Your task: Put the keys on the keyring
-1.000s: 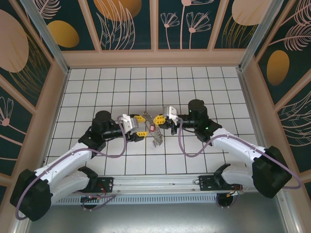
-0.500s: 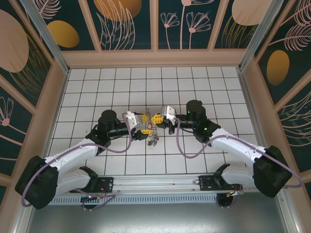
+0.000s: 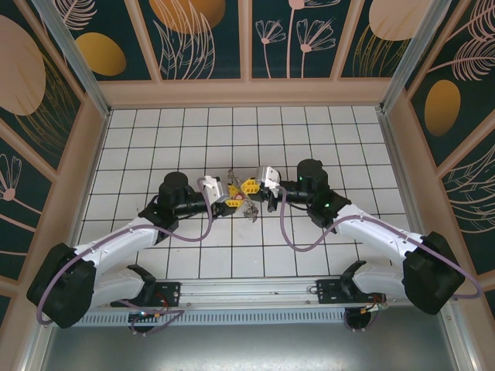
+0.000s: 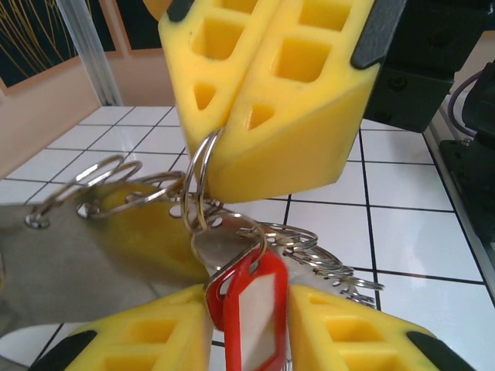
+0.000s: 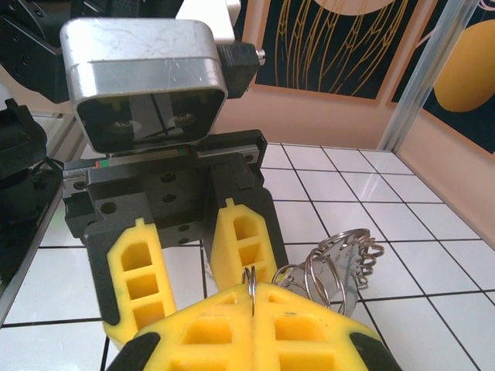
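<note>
Both grippers meet at mid-table. My right gripper (image 3: 250, 188) (image 5: 251, 297) is shut on a thin silvery ring of the keyring (image 5: 251, 278) (image 4: 197, 174). A bunch of small rings and flat metal keys (image 5: 340, 263) (image 3: 251, 210) hangs from it above the tiles. Facing it, my left gripper (image 3: 230, 193) (image 4: 251, 301) has its yellow fingers (image 4: 356, 332) part open on both sides of the red plastic tag (image 4: 259, 321) of one key. That tag hangs from the same bunch. The key's blade is hidden behind the tag.
The white tiled floor (image 3: 309, 131) is walled by wooden panels on three sides. The arms' base rail (image 3: 255, 292) runs along the near edge. Purple cables loop beside both arms.
My left gripper has slid right up to the right gripper and narrowed its fingers around the red tag. The hanging bunch has drawn in under the two grippers. The right gripper stays shut.
</note>
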